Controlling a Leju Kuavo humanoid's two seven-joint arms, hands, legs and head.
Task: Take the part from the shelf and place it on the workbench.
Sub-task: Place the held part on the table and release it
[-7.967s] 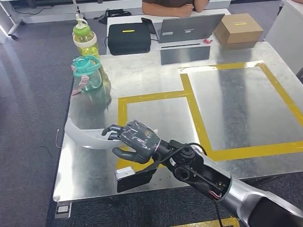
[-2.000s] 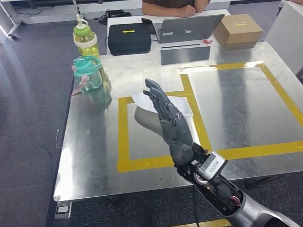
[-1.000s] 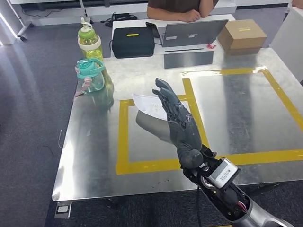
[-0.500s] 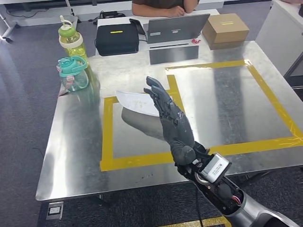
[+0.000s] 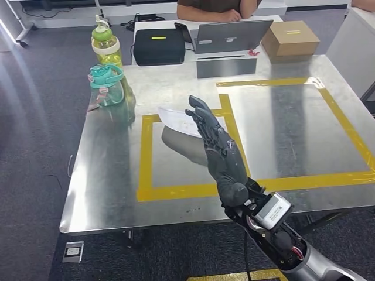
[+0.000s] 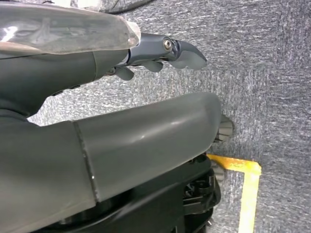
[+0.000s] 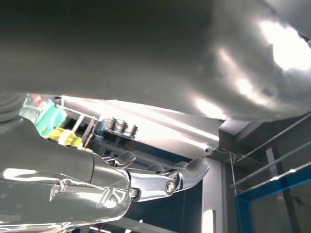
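R hand (image 5: 223,158) | fingers (image 5: 201,117) straight, apart, holding nothing; white part (image 5: 177,121) behind | L hand (image 6: 110,131): fingers' state unclear

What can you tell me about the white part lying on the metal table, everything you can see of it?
The white part is a thin, flat, curved piece that looks like plastic, wider at one end and tapering to a point toward the water jugs. It lies on the shiny metal table, across the far edge of the smaller yellow tape square, with a dark reflection beneath it. The right hand is raised in front of it, fingers straight and apart, covering its near end; contact cannot be told.
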